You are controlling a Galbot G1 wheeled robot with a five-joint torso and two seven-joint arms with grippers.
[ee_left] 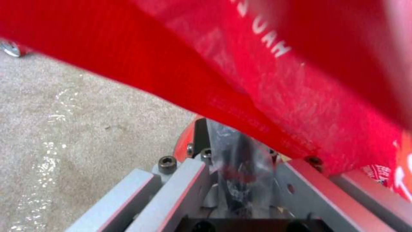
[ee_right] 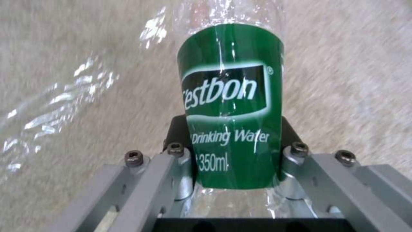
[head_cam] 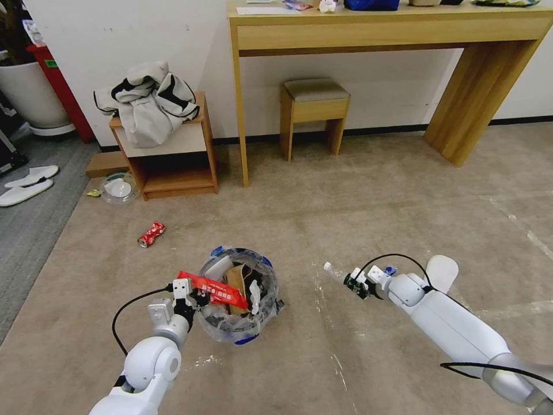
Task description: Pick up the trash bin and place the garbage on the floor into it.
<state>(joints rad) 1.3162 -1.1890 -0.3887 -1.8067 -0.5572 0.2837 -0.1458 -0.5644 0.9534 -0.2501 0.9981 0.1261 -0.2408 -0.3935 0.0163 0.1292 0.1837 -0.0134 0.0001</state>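
Observation:
The trash bin, blue-trimmed with a crinkled clear bag, sits low in the middle of the head view. My left gripper is shut on its near-left rim; in the left wrist view the fingers clamp the bag-lined edge. A red snack wrapper lies across the rim, above a brown carton inside. To the bin's right, my right gripper is shut on a clear bottle with a green label, above the beige floor. A crushed red can lies on the floor to the far left.
A low wooden shelf with a grey-white jacket stands at the back left, with a clear round lid and a small wrapper beside it. White slippers lie on the grey carpet. A stool and a desk stand against the wall.

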